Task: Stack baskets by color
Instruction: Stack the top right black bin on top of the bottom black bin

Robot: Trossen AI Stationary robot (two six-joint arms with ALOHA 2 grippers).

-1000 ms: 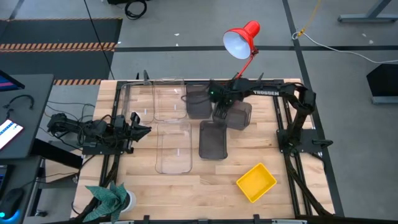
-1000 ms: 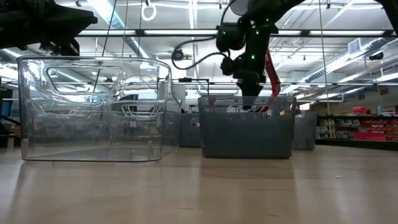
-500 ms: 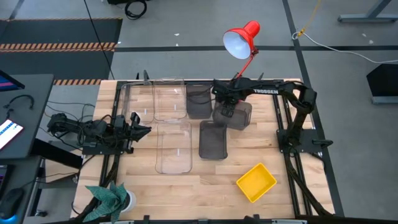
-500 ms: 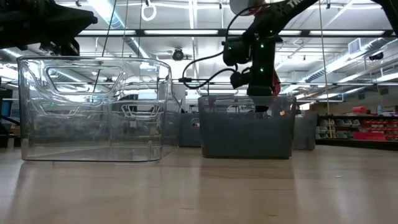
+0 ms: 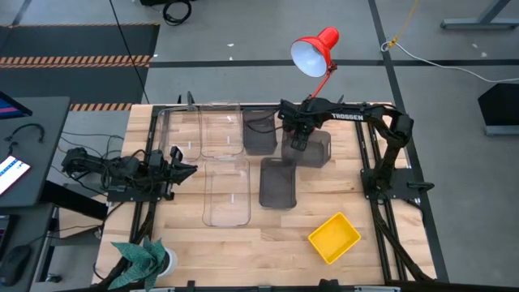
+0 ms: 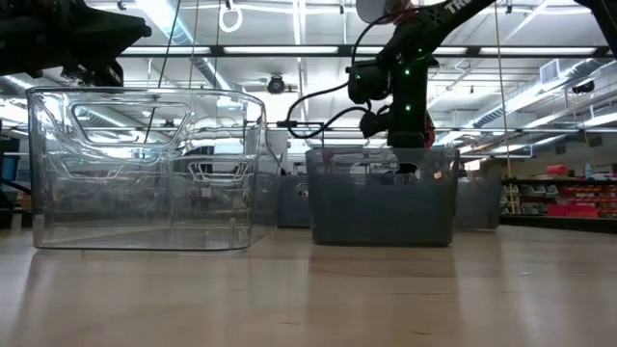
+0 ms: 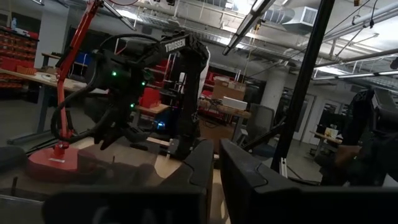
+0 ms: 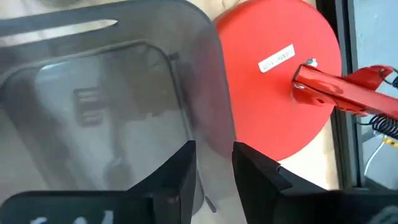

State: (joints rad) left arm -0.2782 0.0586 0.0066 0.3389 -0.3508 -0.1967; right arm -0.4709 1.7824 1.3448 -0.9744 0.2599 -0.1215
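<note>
I have the right gripper (image 5: pixel 298 139) straddling the rim of a grey basket (image 5: pixel 312 149), one finger (image 8: pixel 177 177) inside the wall and one outside, jaws partly apart and not yet clamped as far as I can tell. The lamp base (image 8: pixel 280 87) sits just beyond the fingertips. I'd close squarely on the wall before lifting, then carry toward the other grey basket (image 5: pixel 276 182). Left gripper (image 5: pixel 180 166) waits, nearly closed, empty.
</note>
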